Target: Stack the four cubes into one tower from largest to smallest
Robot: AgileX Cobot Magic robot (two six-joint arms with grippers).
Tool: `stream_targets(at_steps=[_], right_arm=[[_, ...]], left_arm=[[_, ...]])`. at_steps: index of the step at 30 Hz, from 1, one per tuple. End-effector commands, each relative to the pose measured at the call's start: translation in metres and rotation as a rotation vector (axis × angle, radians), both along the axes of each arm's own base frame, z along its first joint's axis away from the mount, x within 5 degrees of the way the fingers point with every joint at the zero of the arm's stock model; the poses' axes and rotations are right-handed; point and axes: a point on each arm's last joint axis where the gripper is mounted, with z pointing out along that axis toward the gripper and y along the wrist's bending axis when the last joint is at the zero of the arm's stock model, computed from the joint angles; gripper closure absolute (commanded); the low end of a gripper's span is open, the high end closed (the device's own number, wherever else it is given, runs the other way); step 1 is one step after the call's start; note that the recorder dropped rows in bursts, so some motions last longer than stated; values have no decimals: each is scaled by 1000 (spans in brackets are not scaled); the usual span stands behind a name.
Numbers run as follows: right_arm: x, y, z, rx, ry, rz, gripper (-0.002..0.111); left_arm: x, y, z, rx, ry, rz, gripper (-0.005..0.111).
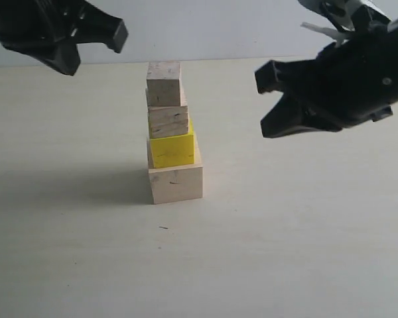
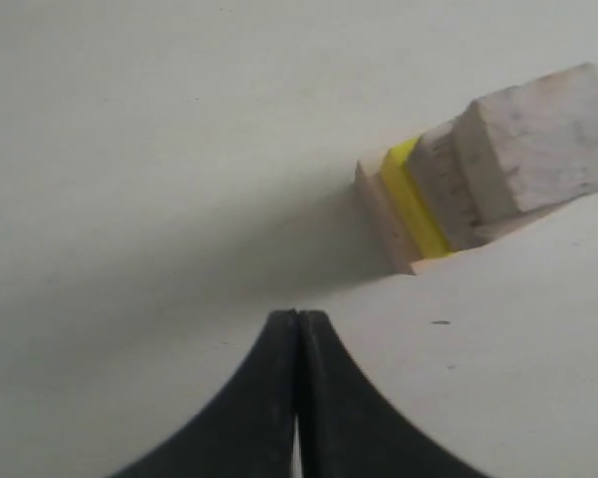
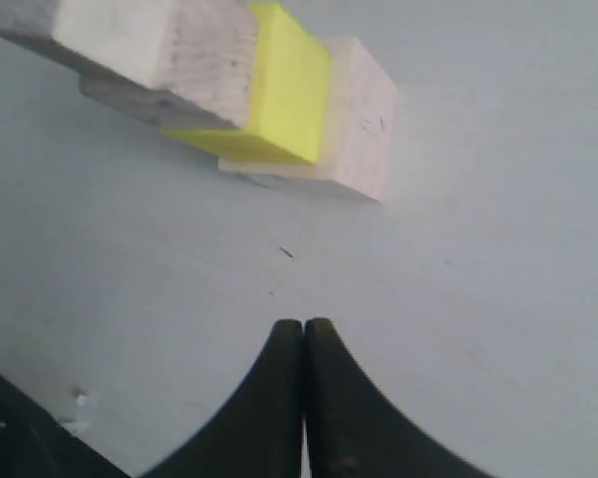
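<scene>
The tower stands mid-table, with four cubes in one column. A large pale wood cube is the base. On it sit the bright yellow cube, the grained wood cube and a pale wood cube on top, each slightly offset. My left gripper hangs shut and empty up and to the left of the tower. My right gripper is shut and empty too, raised to the right of the tower. Neither gripper touches a cube.
The pale table spreads around the tower, and a light wall rises behind it. The left arm and right arm hover above the table on either side. A small dark speck lies in front of the base.
</scene>
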Motion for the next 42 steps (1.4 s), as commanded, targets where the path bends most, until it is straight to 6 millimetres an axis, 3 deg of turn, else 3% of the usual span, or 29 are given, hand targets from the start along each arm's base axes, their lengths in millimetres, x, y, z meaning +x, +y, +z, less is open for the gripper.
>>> stream_targets(at_steps=[1,5,11,16,24,42], right_arm=[[22,11,18,67,-51,-30,108],[45,22,26,76,-65,-23,108],[72,38,16,106,-9,-22,108],[86,45,7,98,2,1,108],[101,54,2,93,21,56,108],[105,67,-7,184,67,122,108]], left_arm=[[4,27,1,-66,-13,-8,107],[11,40,-15,-181,37,-72,107],[13,49,-47,-354,126,-122,107],[13,52,-60,-398,129,-134,107],[15,51,-60,-416,100,-146,107],[18,45,-54,-458,24,-235,107]])
